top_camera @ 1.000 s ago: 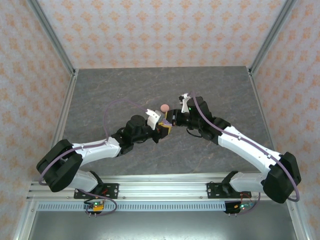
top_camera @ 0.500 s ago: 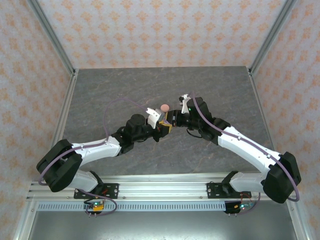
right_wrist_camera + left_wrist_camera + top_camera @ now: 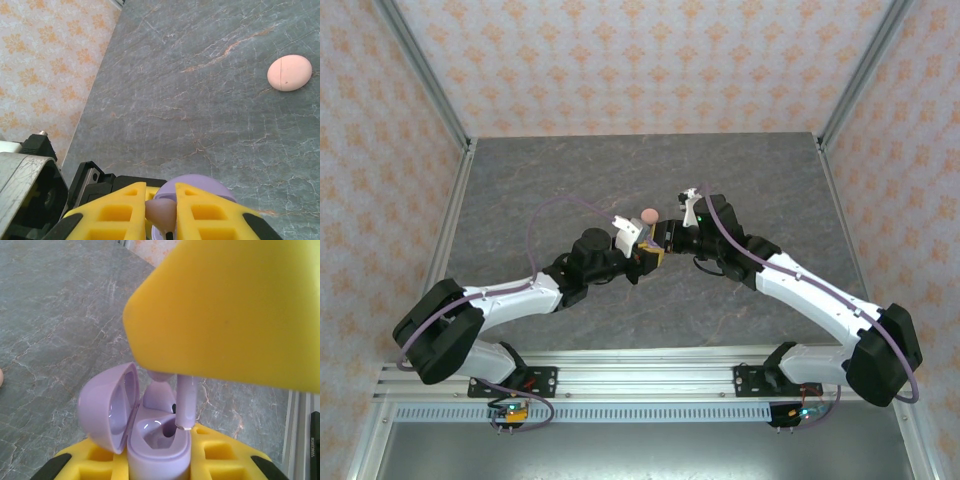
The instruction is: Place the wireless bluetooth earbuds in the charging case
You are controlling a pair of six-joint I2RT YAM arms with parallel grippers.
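Left fingers (image 3: 220, 457) clamp the open lavender case (image 3: 157, 445), low centre. Right fingers (image 3: 210, 212) pinch a lavender earbud (image 3: 185, 400), stem tip at the slot mouth, not seated. Mid-insertion, I'd say. Pink case (image 3: 289, 73) lies shut on the bench (image 3: 200, 90), upper right, probably still to do.

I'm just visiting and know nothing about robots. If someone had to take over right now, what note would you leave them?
Left pincer: shut on the lavender case, lid open.
Right pincer: shut on a lavender earbud, its stem tip at the mouth of a slot in that case.
Pink case: closed, lying on the table.
Done: case open, earbud lined up with its slot.
Left: seat it fully, then let go. Whether the other slot is filled, I cannot tell.
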